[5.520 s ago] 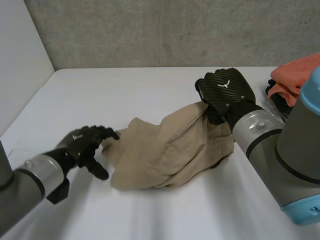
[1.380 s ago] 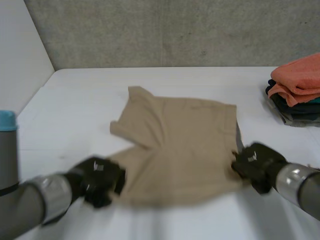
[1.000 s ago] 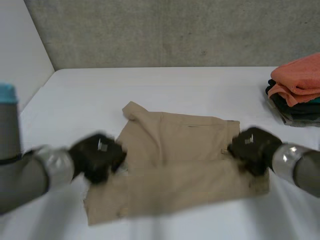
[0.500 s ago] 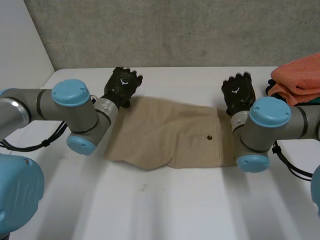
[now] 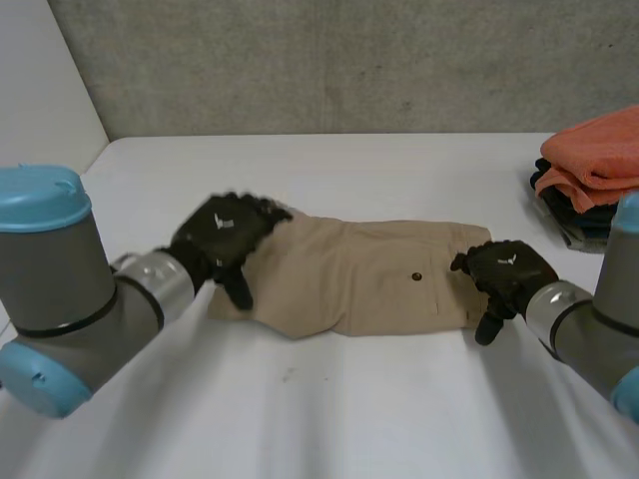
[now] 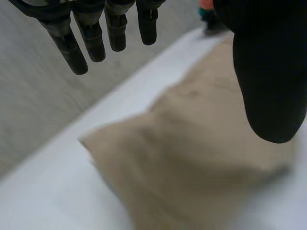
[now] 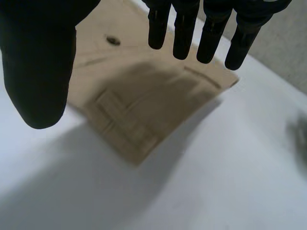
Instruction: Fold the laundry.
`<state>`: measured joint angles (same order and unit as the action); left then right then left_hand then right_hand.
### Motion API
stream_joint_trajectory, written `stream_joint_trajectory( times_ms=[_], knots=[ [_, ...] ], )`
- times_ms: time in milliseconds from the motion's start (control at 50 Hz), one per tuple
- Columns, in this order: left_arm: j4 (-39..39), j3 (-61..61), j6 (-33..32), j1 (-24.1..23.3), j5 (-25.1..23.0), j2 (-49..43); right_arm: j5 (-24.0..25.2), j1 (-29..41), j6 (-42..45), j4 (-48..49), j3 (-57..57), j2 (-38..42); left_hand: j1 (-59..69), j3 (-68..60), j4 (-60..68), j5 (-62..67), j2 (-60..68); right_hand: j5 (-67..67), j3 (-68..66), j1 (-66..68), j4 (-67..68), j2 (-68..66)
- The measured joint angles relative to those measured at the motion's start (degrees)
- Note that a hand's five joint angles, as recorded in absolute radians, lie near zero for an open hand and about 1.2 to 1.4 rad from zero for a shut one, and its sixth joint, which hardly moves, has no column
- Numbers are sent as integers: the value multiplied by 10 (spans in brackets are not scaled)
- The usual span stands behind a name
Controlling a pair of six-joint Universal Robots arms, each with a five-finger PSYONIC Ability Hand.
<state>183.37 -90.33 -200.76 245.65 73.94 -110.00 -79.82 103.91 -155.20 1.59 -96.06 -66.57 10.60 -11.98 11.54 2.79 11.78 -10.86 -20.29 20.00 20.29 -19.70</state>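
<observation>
White table (image 5: 329,419) is carrying the beige shorts (image 5: 369,274), folded, long axis running side to side; your left hand (image 5: 225,235) is hovering over 1 end, your right hand (image 5: 504,274) over the other, both with fingers straight, holding nothing.

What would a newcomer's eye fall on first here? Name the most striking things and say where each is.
The tan shorts, lying flat in a long band across the middle of the white table. A black hand hangs open over each end: the left hand at its left end, the right hand at its right. An orange cloth tops a pile at the table's far right edge.
</observation>
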Motion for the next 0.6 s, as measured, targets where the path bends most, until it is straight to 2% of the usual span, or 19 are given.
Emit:
stream_joint_trajectory(
  times_ms=[60,100,120,180,260,360,480,540,600],
  knots=[
    [-24,-8,5,-2,-6,-4,-1,-3,2,52,-13,20,0,0,0,0,0,-72,-73,81,73,-75],
    [-25,-10,8,-3,-6,-7,-4,-3,3,81,-15,34,0,0,0,0,0,-185,-188,192,188,-195],
    [-23,-10,10,-4,-6,-9,-7,-3,4,97,-15,42,0,0,0,0,0,-290,-307,294,295,-318],
    [-9,-13,15,-6,-1,-10,-16,-5,3,124,-9,59,0,0,0,0,0,-427,-452,382,456,-460],
    [13,-19,23,-7,7,-4,-39,-12,6,129,-6,55,0,0,0,0,0,-441,-463,383,481,-466],
    [31,-29,35,-5,14,15,-69,-44,38,122,-20,-1,0,0,0,0,0,-448,-463,408,481,-467],
    [35,-46,50,5,14,47,-84,-75,180,103,-21,-57,0,0,0,0,0,-460,-463,420,481,-471],
    [35,-54,56,12,12,61,-83,-48,242,105,-8,-62,0,0,0,0,0,-460,-463,427,481,-471],
    [35,-62,64,20,10,74,-64,14,280,127,9,-57,0,0,0,0,0,-462,-472,427,481,-471]
  ],
)
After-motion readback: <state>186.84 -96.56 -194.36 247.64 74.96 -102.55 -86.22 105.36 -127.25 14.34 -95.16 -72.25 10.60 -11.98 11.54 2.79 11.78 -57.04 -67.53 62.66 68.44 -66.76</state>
